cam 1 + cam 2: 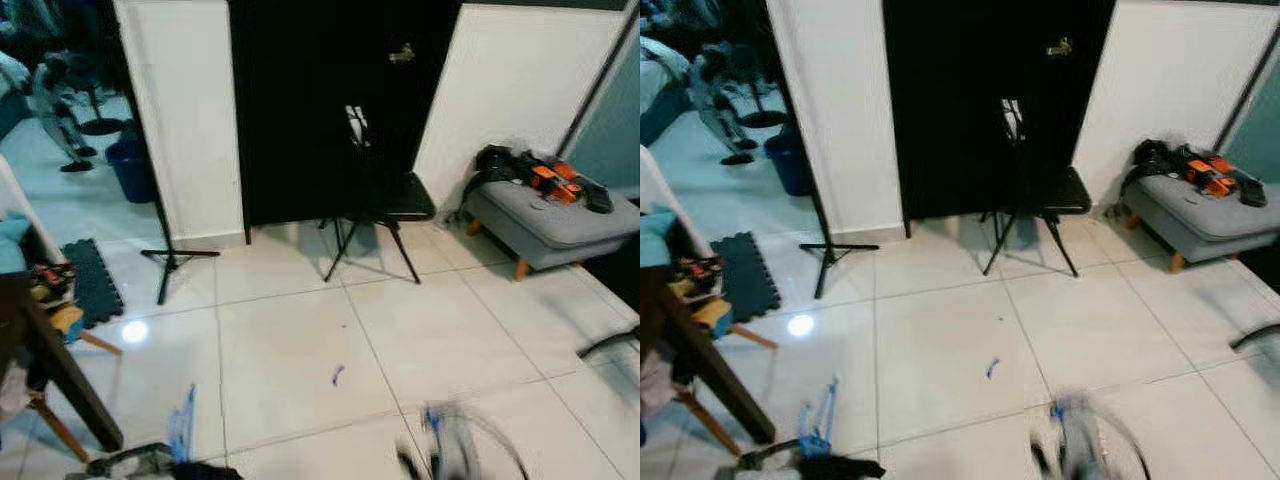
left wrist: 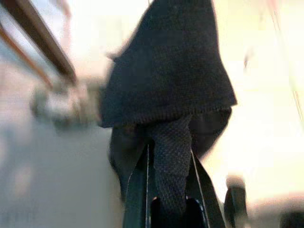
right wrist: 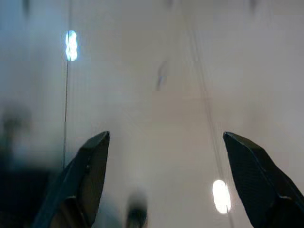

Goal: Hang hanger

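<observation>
At the bottom left of the left eye view, my left gripper (image 1: 150, 462) sits low. A thin blue hanger-like shape (image 1: 182, 425) rises from it and black cloth (image 1: 205, 470) lies beside it. In the left wrist view the gripper (image 2: 171, 190) is shut on a dark knitted garment (image 2: 171, 71), which drapes over the fingers (image 2: 137, 190) and hides what lies beyond. My right gripper (image 3: 166, 137) is open above bare tiled floor, nothing between its fingers (image 3: 90, 175). The right arm (image 1: 450, 445) is a blur at the bottom edge.
A black door panel (image 1: 330, 100) stands ahead with a black folding chair (image 1: 370, 220) before it. A light stand's feet (image 1: 170, 260) spread at the left wall. A grey ottoman (image 1: 560, 220) is at the right, a dark table leg (image 1: 60, 370) and mat (image 1: 90, 280) at the left.
</observation>
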Robot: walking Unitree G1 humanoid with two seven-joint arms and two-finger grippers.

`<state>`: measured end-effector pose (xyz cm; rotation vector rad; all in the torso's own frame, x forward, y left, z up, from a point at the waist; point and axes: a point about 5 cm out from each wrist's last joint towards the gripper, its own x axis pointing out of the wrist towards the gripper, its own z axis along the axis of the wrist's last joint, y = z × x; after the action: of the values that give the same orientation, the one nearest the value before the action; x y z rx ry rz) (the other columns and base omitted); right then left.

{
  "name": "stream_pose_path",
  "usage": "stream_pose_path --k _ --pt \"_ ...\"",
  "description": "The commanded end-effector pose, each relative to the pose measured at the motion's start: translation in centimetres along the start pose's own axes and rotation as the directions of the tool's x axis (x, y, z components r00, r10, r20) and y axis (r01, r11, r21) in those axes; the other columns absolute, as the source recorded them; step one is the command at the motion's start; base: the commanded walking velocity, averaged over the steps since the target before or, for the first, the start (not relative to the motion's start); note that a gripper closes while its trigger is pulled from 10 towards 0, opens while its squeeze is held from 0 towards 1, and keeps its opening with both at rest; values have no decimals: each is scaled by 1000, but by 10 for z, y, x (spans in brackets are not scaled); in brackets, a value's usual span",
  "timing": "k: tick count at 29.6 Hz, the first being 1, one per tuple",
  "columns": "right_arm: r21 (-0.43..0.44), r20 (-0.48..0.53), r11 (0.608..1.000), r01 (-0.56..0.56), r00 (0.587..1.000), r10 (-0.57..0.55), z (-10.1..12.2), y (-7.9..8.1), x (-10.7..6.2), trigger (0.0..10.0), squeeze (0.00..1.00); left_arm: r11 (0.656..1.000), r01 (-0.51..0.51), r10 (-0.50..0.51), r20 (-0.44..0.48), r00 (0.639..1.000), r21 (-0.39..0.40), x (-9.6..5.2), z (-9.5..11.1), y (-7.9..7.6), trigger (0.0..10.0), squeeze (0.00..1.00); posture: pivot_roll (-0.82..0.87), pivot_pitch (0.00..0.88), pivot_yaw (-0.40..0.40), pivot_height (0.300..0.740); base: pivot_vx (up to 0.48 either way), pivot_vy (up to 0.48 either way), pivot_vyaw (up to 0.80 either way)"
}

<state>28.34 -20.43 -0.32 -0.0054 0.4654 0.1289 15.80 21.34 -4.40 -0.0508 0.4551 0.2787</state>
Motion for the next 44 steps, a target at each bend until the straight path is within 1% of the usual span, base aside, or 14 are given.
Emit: stream_pose_path --k 1,4,8,10,11,12,14,16,17,19,24,28,33,44 --pt "24 103 1000 -15 995 13 31 3 10 10000 0 1000 -1 5 112 994 -27 12 30 5 10000 0 -16 0 -57 740 0 0 0" --pt "10 95 1000 -19 995 18 29 5 9 10000 0 1000 1 0 91 996 -19 14 25 4 10000 0 -16 0 -57 740 0 0 0" --pt "-6 34 1000 -31 999 31 6 11 3 10000 0 1000 1 -1 21 1000 -21 10 6 0 10000 0 -29 0 -58 740 0 0 0" --pt "-21 -74 999 -47 996 45 -28 19 -8 10000 0 1000 -2 1 -77 997 -19 3 -17 -5 10000 0 -33 0 -57 740 0 0 0" --pt "-21 -74 999 -47 996 45 -28 19 -8 10000 0 1000 -2 1 -77 997 -19 3 -17 -5 10000 0 -33 0 -57 740 0 0 0" --pt "-30 -145 998 -56 988 51 -46 23 -15 10000 0 1000 3 -6 -128 992 -27 -2 -27 -9 10000 0 -37 0 -56 740 0 0 0" --pt "-30 -145 998 -56 988 51 -46 23 -15 10000 0 1000 3 -6 -128 992 -27 -2 -27 -9 10000 0 -37 0 -56 740 0 0 0" --pt "-51 -297 996 -71 954 53 -88 25 -37 10000 0 999 43 -47 -233 971 -20 -12 -47 -21 10000 0 -21 0 -61 740 0 0 0" --pt "-51 -297 996 -71 954 53 -88 25 -37 10000 0 999 43 -47 -233 971 -20 -12 -47 -21 10000 0 -21 0 -61 740 0 0 0" --pt "-44 -356 996 -77 933 57 -106 22 -51 10000 0 997 75 -78 -287 955 -21 -20 -58 -29 10000 0 -18 0 -64 740 0 0 0" --pt "-21 -369 997 -81 927 67 -111 21 -55 10000 0 995 97 -97 -334 938 -18 -32 -71 -32 10000 0 -32 0 -55 740 0 0 0" --pt "-20 -392 997 -70 918 57 -115 16 -60 10000 0 995 97 -93 -363 927 -5 -43 -82 -27 10000 0 -36 0 -47 740 0 0 0" --pt "-2 -369 999 -38 929 35 -107 11 -55 10000 0 996 85 -81 -366 927 -3 -44 -83 -20 10000 0 -45 0 -41 740 0 0 0" --pt "0 -338 1000 -1 941 1 -96 7 -47 10000 0 995 101 -85 -362 928 24 -43 -83 -17 10000 0 -44 0 -38 740 0 0 0"
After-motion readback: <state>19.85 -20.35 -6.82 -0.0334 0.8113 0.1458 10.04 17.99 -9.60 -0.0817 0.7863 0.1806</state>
